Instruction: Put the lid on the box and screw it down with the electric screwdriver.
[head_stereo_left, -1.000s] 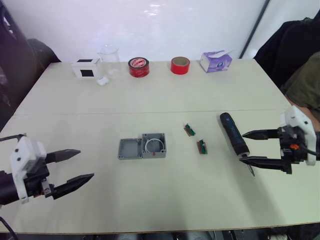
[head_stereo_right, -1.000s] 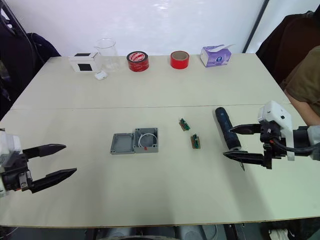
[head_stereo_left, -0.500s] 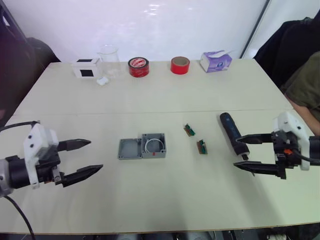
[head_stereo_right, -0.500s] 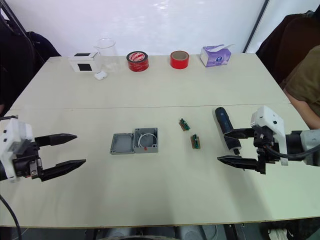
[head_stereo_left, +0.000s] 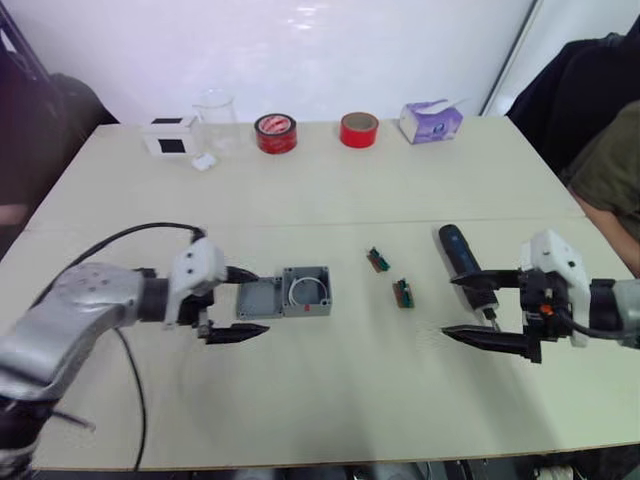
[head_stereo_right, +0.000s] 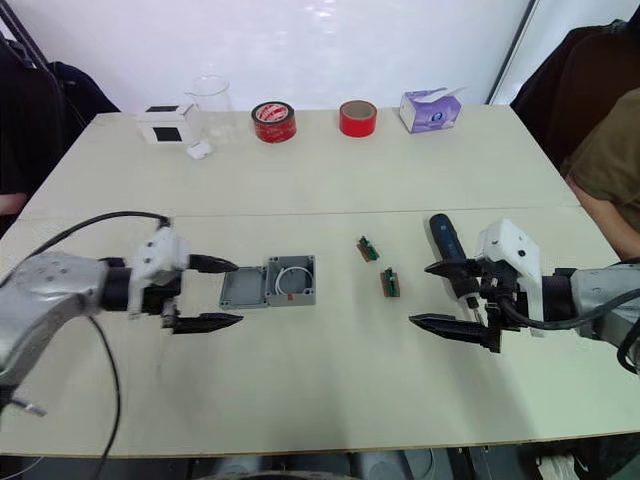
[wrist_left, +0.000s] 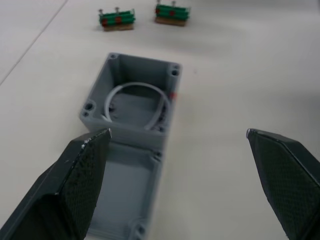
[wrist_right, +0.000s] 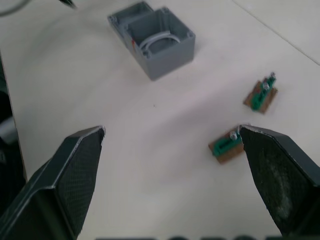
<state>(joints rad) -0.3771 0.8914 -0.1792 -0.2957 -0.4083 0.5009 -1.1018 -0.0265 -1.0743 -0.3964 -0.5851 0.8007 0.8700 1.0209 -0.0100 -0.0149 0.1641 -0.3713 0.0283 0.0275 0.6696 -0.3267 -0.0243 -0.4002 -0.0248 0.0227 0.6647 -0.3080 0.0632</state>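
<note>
Left fingers (head_stereo_left: 243, 302) spread wide, straddling thin flat grey lid (head_stereo_left: 259, 297) touching grey square box (head_stereo_left: 307, 290); right fingers (head_stereo_left: 472, 308) wide beside dark cylindrical electric screwdriver (head_stereo_left: 462, 258); risk nudging lid, box aside

Pale beige table (head_stereo_left: 330, 170), faint seam running across middle. Plain white wall (head_stereo_left: 300, 50) behind far edge, bright glare patch high up. Dark diagonal pole (head_stereo_left: 510, 55) against wall at right. Dark chairs or draped cloth at both far corners. Even, soft lighting.
</note>
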